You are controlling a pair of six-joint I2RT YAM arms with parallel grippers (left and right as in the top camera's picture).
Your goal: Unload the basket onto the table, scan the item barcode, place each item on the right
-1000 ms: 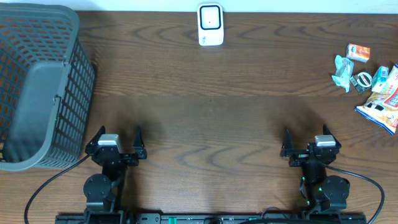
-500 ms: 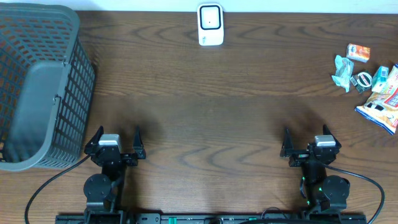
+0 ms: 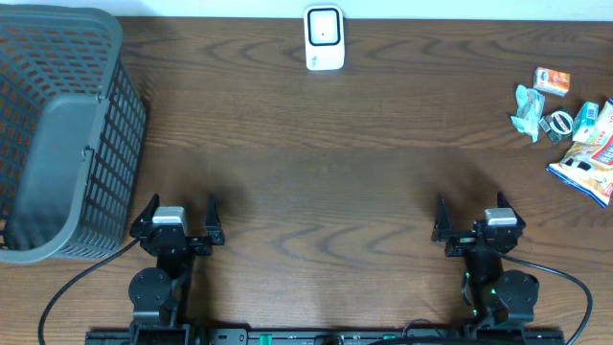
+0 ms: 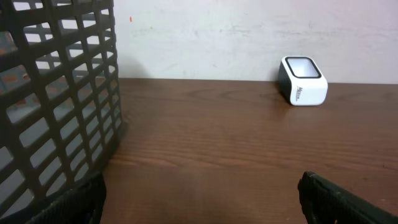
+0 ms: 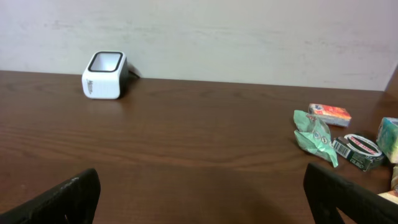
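Left tool [image 3: 183,205] and right tool [image 3: 470,207]: both open, both empty, at the near edge of the worktop [image 3: 316,172].
My jaws stand wide apart on each side, holding nothing; the white scanner [image 3: 324,38] sits at the far edge, midway; the items, a small orange box [image 3: 552,80], green packet [image 3: 527,109] and tape roll [image 3: 559,123], lie clustered far right, well apart from my right tool; a grey basket [image 3: 124,134] stands left.

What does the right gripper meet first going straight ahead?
The right gripper looks unobstructed: only bare table up to the wall. The scanner sits left of that line, the green packet right; depth unclear.
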